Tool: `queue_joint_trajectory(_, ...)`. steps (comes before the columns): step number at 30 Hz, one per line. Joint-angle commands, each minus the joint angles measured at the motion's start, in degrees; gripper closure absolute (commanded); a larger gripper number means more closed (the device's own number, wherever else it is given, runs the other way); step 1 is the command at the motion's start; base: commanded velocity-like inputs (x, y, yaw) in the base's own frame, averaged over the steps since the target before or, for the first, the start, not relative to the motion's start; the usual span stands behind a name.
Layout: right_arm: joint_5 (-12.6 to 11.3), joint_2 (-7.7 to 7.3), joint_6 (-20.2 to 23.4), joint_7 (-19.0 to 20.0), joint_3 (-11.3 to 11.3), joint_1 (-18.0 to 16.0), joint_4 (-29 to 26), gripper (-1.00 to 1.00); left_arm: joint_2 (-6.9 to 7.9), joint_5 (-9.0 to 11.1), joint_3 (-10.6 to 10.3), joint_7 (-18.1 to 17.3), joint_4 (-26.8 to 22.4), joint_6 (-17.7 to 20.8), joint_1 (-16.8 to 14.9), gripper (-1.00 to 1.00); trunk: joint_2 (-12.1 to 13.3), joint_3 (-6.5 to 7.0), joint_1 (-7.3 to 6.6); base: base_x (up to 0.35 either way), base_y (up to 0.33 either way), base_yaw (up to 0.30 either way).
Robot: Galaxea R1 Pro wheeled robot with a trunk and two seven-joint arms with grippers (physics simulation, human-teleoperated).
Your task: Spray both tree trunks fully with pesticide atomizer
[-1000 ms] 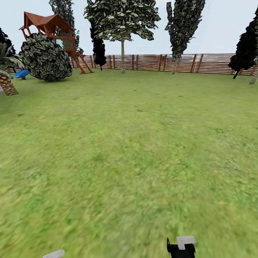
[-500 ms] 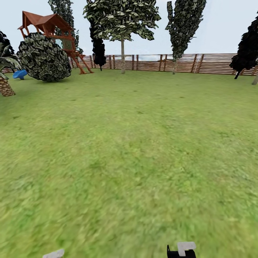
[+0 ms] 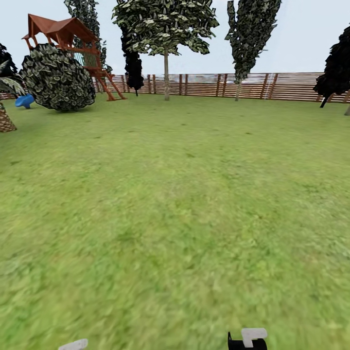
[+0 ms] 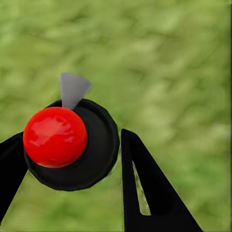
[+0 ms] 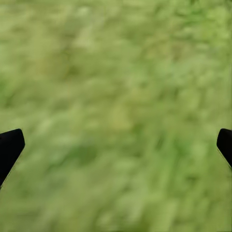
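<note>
Between the fingers of my left pincer (image 4: 72, 159) sits the pesticide atomizer (image 4: 72, 145): 1 black round body with 1 red cap and 1 grey nozzle tip, and the 2 black fingers stand against either side of it, so I judge it held. My right pincer (image 5: 116, 145) is spread wide with nothing in it, only blurred grass of the floor (image 5: 116, 96) beneath.

Step in hand, by my judgement: pickup complete, transit to the trees under way. No pesticide specks are visible.

Ahead lies open lawn (image 3: 175, 194). At the far fence (image 3: 291, 86) I count 2 straight-trunked trees, 1 broad-crowned (image 3: 166, 73) and 1 narrower (image 3: 238, 82). Also 1 play tower (image 3: 68, 36), 1 round bush (image 3: 57, 78), 1 palm trunk (image 3: 6, 121).

Next move calls for driving close to the nearer trunk, then raising the nozzle toward it.
</note>
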Motion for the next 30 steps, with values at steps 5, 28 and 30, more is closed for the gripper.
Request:
queue_joint_trajectory(5,0.6,-0.01,-0.3,-0.3,-0.4,0.0,0.0,-1.00,-0.12,0.5,-0.5,0.0,0.0,-0.1,0.0,1.00,0.0,-0.05,0.03,0.340,0.000,0.000)
queue_joint_trajectory(28,1.0,0.07,-0.3,-0.3,-0.1,0.0,0.0,-1.00,-0.14,0.4,-0.5,0.0,0.0,-0.2,0.0,1.00,0.0,-0.05,0.03,0.340,0.000,0.000)
queue_joint_trajectory(30,1.0,0.15,-0.3,-0.3,-0.1,0.0,0.0,-1.00,-0.14,0.4,-0.5,0.0,0.0,-0.2,0.0,1.00,0.0,-0.05,0.03,0.340,0.000,0.000)
